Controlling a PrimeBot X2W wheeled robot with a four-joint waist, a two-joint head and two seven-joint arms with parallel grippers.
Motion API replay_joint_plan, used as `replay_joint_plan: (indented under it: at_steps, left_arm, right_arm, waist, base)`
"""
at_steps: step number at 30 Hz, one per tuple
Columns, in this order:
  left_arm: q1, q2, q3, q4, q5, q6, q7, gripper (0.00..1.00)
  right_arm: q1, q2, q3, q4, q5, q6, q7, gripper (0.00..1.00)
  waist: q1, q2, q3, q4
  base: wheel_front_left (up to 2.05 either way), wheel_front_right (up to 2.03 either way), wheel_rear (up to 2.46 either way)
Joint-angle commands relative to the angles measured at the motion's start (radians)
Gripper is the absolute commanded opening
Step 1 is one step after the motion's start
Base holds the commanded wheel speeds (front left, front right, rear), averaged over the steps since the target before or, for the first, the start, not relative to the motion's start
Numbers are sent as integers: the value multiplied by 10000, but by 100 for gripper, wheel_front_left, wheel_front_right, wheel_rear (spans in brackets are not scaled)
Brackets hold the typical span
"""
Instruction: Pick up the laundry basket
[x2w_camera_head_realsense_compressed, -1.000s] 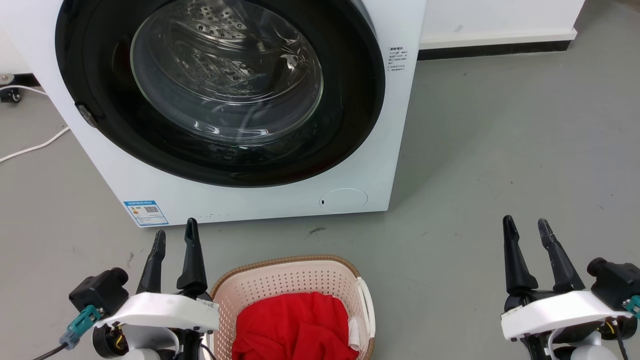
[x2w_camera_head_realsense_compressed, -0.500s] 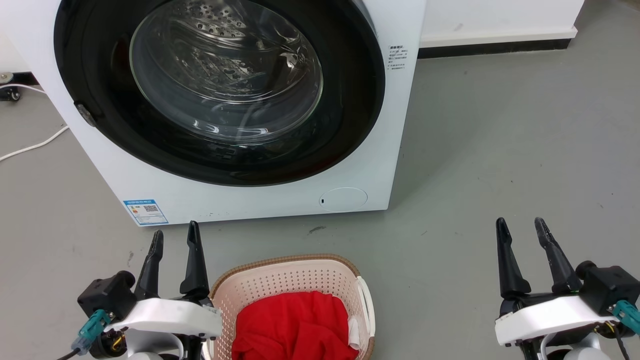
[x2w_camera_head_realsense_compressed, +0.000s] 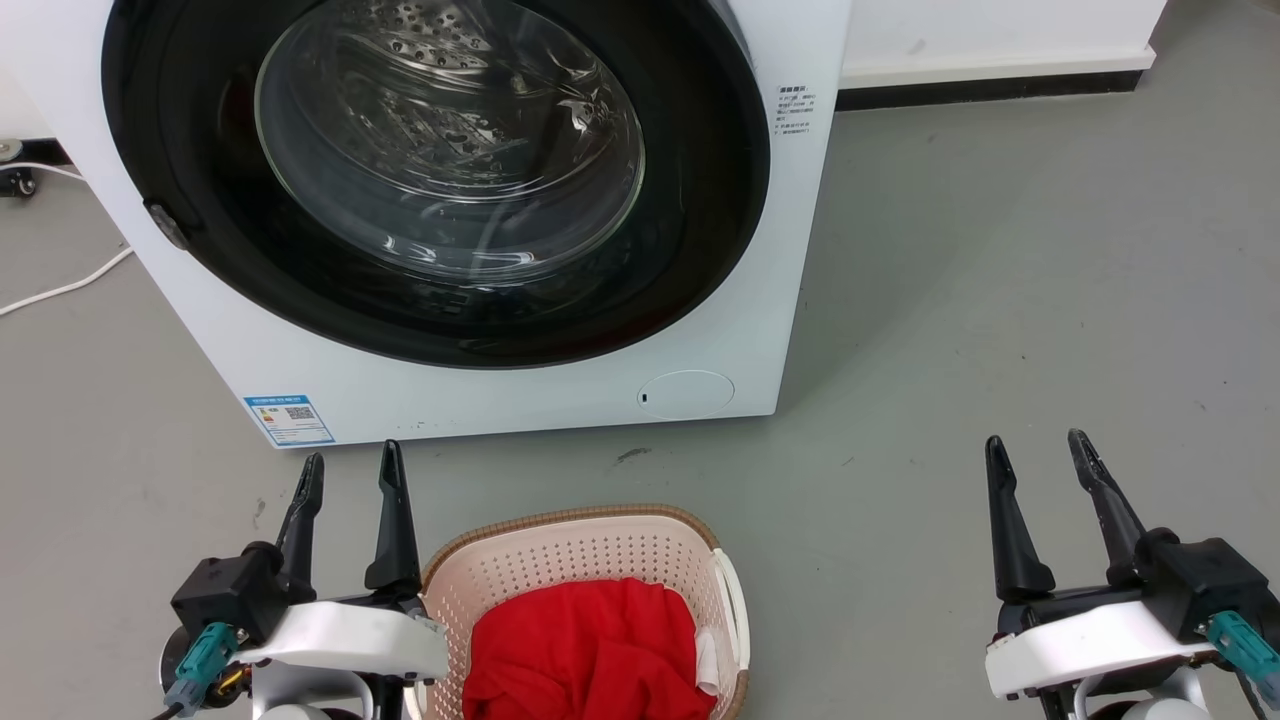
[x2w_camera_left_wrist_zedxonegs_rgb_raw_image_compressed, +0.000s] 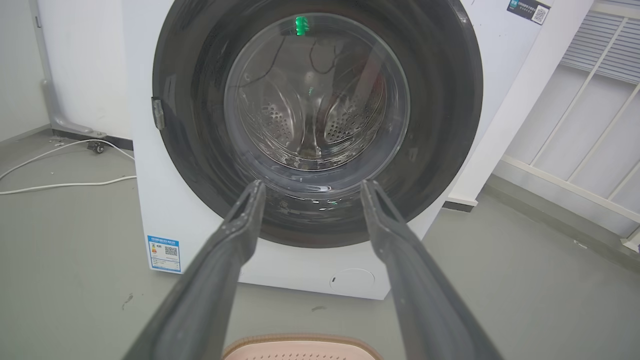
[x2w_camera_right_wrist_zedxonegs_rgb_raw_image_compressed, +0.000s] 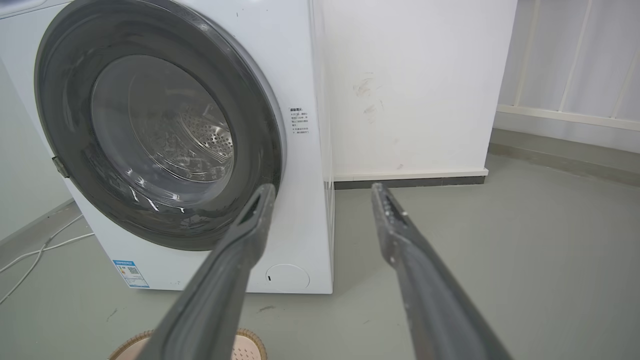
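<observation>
The laundry basket (x2w_camera_head_realsense_compressed: 590, 555) sits on the grey floor (x2w_camera_head_realsense_compressed: 1000, 250), just to the inner side of the left claw (x2w_camera_head_realsense_compressed: 350, 455) and well apart from the right claw (x2w_camera_head_realsense_compressed: 1035, 440), lying back from both sets of fingertips, toward the robot. Both claws are empty, with their long dark fingers spread fairly wide, and both point past the basket at the white washing machine (x2w_camera_head_realsense_compressed: 500, 400) ahead. The task looks to be at its very start: this is the reach, and no grasp has been made. The next move calls for both claws to drop and turn inward. The right one has the longer way to go, to the white loop handle (x2w_camera_head_realsense_compressed: 735, 610) on its side. The left needs only a short move to the near rim; any handle there is hidden behind its pale wrist. The basket is a rounded rectangle in cream-pink plastic, with perforated walls and a brown woven-look rim. It stands upright with a heap of red cloth (x2w_camera_head_realsense_compressed: 585, 650) inside, so a level, two-sided lift seems wise.
</observation>
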Motion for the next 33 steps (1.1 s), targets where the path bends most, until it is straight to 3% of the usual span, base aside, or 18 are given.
replay_joint_plan:
  at_steps: [1,22,33]
  left_arm:
    - [85,35,5,-95,201,9,-93,100]
    - [135,37,-44,-186,1677,93,-479,100]
    - [202,38,30,-65,1688,122,-492,100]
  right_arm:
    - [89,-22,13,-108,-216,-3,-82,100]
    - [175,-21,81,-477,-1632,-3,-468,100]
    - [221,-21,-20,-432,-1492,-3,-483,100]
  waist:
    - [0,-1,8,-3]
    - [0,-1,144,-26]
    - [0,-1,123,-12]
  base:
    - [0,0,0]
    - [0,0,0]
    - [0,0,0]
